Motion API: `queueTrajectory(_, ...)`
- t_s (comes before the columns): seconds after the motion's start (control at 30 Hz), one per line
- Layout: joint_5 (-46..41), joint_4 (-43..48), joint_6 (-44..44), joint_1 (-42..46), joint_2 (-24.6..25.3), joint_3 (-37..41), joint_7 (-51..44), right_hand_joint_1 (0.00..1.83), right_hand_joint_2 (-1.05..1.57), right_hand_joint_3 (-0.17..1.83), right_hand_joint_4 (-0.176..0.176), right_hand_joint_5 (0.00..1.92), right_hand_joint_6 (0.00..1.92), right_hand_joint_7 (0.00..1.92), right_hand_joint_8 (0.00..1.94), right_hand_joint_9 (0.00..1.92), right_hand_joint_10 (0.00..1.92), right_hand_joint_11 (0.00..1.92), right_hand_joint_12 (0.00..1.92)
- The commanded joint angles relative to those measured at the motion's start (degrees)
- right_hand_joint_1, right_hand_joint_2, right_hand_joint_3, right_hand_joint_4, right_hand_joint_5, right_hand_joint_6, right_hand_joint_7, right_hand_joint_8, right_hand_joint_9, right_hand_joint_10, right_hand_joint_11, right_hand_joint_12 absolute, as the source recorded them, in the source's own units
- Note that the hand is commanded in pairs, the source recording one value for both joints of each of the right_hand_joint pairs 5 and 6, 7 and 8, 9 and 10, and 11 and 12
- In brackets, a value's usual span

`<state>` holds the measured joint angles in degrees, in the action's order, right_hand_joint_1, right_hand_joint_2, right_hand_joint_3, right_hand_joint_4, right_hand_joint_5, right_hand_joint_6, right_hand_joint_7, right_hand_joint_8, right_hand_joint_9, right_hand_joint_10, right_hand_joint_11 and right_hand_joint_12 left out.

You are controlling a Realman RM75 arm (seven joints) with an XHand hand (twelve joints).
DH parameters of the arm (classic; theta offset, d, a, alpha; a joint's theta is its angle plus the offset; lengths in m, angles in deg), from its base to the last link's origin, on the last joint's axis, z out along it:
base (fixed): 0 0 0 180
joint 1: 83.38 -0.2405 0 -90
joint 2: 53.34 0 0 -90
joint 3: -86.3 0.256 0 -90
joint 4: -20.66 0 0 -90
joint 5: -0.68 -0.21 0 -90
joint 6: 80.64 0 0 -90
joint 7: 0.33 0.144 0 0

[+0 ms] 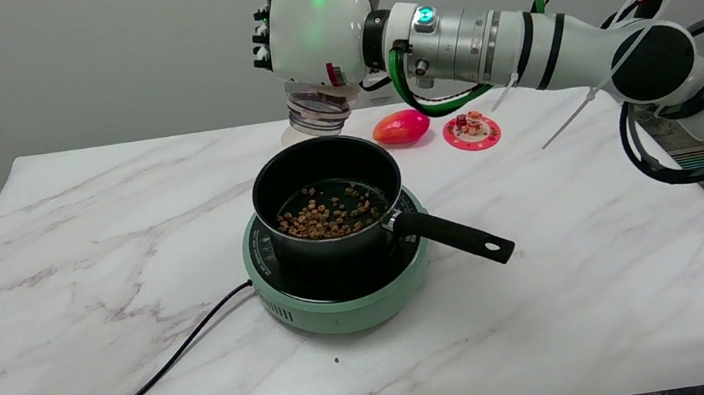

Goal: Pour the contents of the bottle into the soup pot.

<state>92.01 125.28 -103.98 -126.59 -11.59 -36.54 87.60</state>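
My right hand (313,29) grips a clear plastic bottle (318,112) and holds it upside down, well above the table. The bottle's threaded mouth points down just beyond the far rim of the black soup pot (265,190). Its base sticks up behind the hand at the top of the picture. The pot sits on a green round cooker (342,310), its black handle (455,235) pointing to the lower right. Many small brown pieces (326,216) lie on the pot's bottom. The hand's back hides most of the bottle's body.
A red and yellowish mango-like fruit (400,126) and a small red coaster with little figures (471,131) lie behind the pot. The cooker's black cord (166,371) runs off the table's front left. A white marble-patterned top (85,271) covers the table.
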Motion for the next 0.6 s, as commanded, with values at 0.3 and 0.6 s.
queueTrajectory(0.3, 0.2, -2.77, 1.32, 4.76, 0.05, -1.08, 0.3, 1.59, 0.91, 0.73, 0.0, 1.92, 1.92, 1.92, 1.92, 1.69, 1.69, 1.23, 1.23)
queueTrajectory(0.6, 0.16, -3.4, 3.23, 6.32, -0.43, -0.16, 0.46, 1.59, 0.92, 0.73, 0.0, 1.92, 1.92, 1.92, 1.92, 1.69, 1.69, 1.23, 1.23)
